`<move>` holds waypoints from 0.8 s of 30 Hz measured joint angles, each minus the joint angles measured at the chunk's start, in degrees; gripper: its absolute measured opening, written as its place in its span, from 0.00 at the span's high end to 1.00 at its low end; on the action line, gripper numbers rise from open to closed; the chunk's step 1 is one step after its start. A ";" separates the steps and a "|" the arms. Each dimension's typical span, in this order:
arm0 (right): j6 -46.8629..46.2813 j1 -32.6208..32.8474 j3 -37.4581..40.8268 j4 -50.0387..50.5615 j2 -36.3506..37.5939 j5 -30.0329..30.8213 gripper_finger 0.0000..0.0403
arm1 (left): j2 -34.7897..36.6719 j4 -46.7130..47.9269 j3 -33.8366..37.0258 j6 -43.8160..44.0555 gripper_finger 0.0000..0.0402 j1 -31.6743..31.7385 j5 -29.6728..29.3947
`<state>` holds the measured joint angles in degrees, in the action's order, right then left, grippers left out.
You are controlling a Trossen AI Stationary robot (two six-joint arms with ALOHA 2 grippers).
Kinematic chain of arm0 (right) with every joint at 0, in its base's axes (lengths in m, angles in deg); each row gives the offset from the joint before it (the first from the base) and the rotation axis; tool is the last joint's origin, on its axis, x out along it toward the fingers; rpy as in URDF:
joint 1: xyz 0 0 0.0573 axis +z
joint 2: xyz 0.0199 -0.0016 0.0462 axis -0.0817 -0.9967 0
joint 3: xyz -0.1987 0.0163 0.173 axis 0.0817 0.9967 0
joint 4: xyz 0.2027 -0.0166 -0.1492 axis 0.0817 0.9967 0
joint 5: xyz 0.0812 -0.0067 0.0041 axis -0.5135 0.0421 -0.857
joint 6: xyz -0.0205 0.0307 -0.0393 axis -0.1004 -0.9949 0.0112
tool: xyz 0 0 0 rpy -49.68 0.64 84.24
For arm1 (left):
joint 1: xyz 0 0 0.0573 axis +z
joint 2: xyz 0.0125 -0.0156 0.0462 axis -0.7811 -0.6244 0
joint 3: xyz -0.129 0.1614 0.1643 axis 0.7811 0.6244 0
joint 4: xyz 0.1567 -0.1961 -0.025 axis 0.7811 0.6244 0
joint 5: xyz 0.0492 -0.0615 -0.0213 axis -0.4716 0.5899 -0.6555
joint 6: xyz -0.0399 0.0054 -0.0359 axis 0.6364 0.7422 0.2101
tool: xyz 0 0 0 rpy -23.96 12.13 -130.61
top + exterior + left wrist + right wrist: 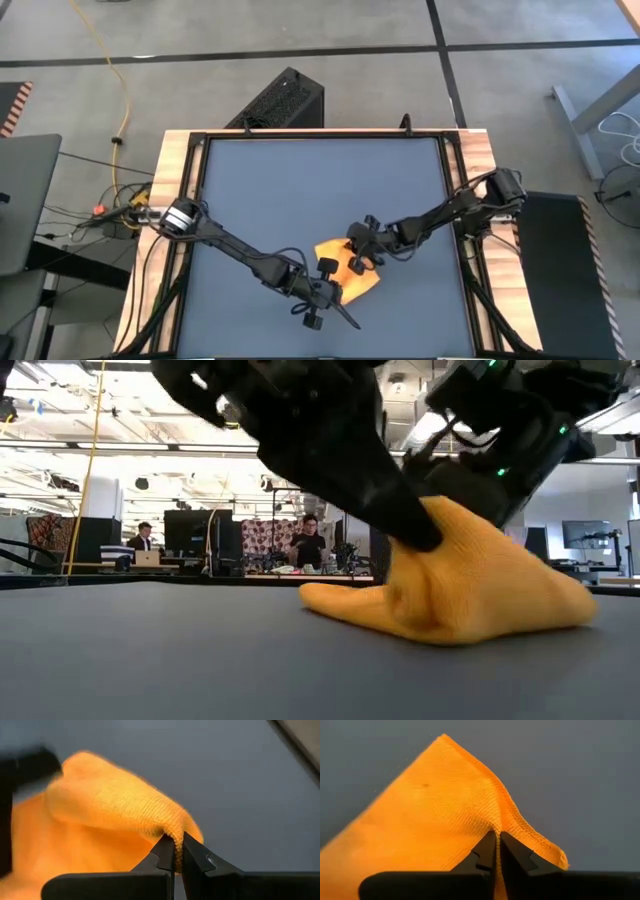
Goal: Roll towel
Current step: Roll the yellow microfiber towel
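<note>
Starting at the left of the high view, we see the left arm reach from its mount across the dark tabletop (300, 190) to the towel (352, 272), which lies near the front edge, somewhat right of the middle. The left gripper (322, 298) sits at the cloth's near-left side. Its wrist view shows the fingers (165, 855) clenched on a fold of yellow-orange fabric, the cloth bulging up and over just beyond the tips.

Moving right, the right gripper (362, 258) comes in from the opposite mount and meets the towel's far side. In its own wrist view the fingers (487, 851) are pinched on a raised ridge of cloth, with a pointed corner of the towel spreading away beyond them.

We judge that the two grips sit on different parts of the towel so that one part can be lifted and turned over the rest, which is how a roll would begin. The low view fits this: the cloth rises into a hump under the grippers while its lower edge rests on the table.

Much is hidden. From above, both grippers cover a good part of the towel, so we cannot trace its outline or count its layers. In the low view the arms blur into dark masses, and we cannot tell which pinch is which.
</note>
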<state>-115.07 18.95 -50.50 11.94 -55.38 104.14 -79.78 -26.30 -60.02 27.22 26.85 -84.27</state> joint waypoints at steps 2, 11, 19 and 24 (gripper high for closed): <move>0.17 0.06 0.02 0.82 1.55 -0.65 0.88 | -0.08 -0.02 0.92 -0.36 1.00 0.06 -0.34; 6.37 1.20 -0.09 5.61 11.21 -3.61 0.79 | -1.22 0.53 2.38 -0.71 1.00 0.31 0.08; 10.47 6.48 -0.04 12.82 13.63 -2.02 0.68 | -1.78 0.22 2.34 -0.71 1.00 0.30 -0.09; 20.51 10.17 -0.04 14.47 14.67 -4.51 0.58 | -1.78 0.20 2.34 -0.71 1.00 0.28 -0.08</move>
<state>-94.56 29.12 -50.55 26.41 -40.72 99.63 -81.56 -26.10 -57.67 26.50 27.13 -84.35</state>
